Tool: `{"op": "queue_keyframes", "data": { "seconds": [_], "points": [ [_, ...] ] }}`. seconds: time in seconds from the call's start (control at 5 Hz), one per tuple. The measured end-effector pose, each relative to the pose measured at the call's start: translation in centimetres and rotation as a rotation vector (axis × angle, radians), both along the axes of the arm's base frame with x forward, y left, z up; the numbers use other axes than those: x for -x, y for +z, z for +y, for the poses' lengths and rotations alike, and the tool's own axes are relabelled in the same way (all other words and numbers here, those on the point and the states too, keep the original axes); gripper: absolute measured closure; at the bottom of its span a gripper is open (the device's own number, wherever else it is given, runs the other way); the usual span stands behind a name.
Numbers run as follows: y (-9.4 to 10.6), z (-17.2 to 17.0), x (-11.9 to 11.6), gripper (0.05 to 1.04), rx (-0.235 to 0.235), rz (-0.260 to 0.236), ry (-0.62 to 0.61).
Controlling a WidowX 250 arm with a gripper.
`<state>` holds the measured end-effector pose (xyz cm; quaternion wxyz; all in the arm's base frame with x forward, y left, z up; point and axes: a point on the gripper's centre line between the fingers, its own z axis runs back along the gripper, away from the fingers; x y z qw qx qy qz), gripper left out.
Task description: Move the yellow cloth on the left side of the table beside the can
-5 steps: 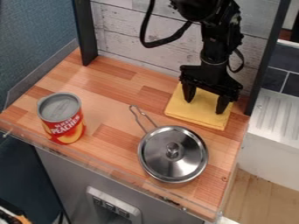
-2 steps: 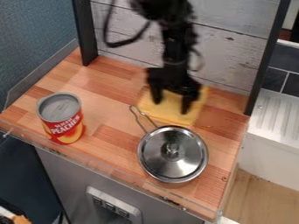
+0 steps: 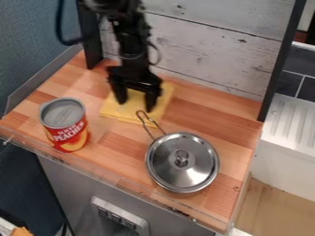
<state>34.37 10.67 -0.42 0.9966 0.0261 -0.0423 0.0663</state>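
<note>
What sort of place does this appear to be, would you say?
Probably a toy or mock kitchen set up for robot work: a lidded metal pan and a can of peaches stand on a wooden countertop, with a black robot arm above.
</note>
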Motion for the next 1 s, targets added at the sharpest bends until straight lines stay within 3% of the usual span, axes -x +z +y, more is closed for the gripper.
{"op": "queue_keyframes", "data": {
  "seconds": [0.4,0.6,1.0],
  "points": [
    [-0.1,4.6,1.8,0.082,-0.024,0.023,0.073],
    [0.0,4.6,2.4,0.083,-0.03,0.05,0.061],
    [6.6,4.5,3.1,0.084,-0.065,-0.003,-0.02]
  ]
}}
